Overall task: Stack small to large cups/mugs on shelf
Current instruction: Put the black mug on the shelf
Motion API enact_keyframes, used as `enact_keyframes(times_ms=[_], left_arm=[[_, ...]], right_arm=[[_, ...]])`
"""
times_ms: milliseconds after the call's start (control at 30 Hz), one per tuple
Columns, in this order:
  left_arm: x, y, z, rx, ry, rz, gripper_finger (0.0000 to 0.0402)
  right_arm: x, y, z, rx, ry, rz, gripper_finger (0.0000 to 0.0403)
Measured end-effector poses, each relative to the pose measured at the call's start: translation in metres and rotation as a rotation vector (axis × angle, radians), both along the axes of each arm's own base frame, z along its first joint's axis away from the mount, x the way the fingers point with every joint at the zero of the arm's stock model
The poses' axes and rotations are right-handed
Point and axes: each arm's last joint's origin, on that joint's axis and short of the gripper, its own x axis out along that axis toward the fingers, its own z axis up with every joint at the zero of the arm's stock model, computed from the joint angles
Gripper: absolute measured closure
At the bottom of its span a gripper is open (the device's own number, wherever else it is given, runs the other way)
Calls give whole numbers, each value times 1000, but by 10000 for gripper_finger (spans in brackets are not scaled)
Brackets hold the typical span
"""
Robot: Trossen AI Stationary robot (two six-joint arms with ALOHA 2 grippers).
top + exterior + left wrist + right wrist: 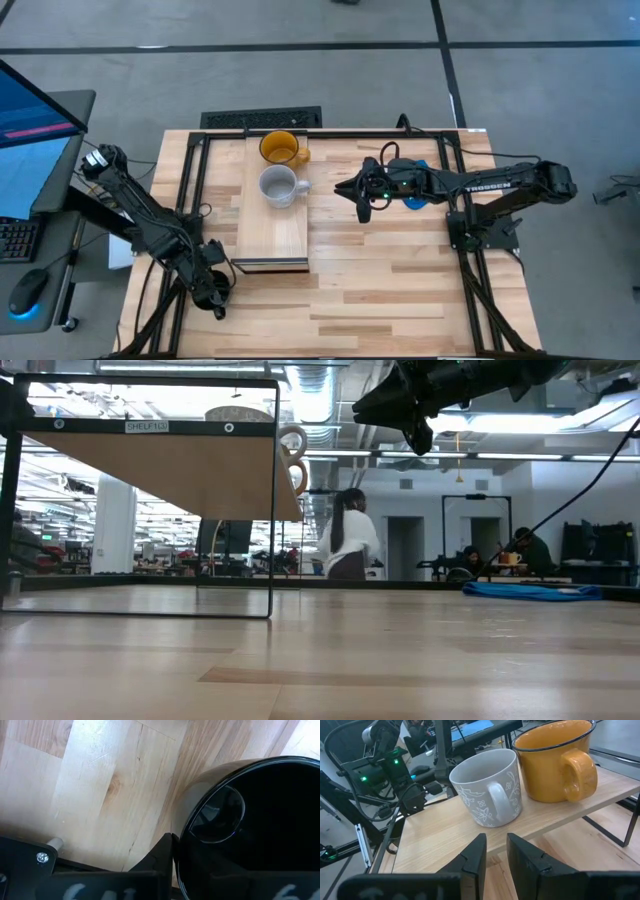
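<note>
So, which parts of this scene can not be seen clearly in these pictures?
- Glossy black mug: the left wrist view's edge cuts it off, so its handle is unseen; in the high view the left gripper hides it.
- White patterned mug and yellow-orange enamel mug: in the low view the pale wooden shelf board hides their bodies.
- Flat blue object: the right arm partly covers it.

Bright, even, shadowless overhead light

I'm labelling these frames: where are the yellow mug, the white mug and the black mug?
yellow mug (279, 147): high view, its open rim.
white mug (487, 782): right wrist view, its patterned side wall.
black mug (260, 835): left wrist view, its dark inside.
</note>
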Motion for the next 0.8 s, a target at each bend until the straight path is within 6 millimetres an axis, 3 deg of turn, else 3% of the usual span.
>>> enact_keyframes(times_ms=[800], left_arm=[[0, 0, 0, -6, 7, -1, 390]], right_arm=[[0, 0, 0, 0, 0, 0, 305]])
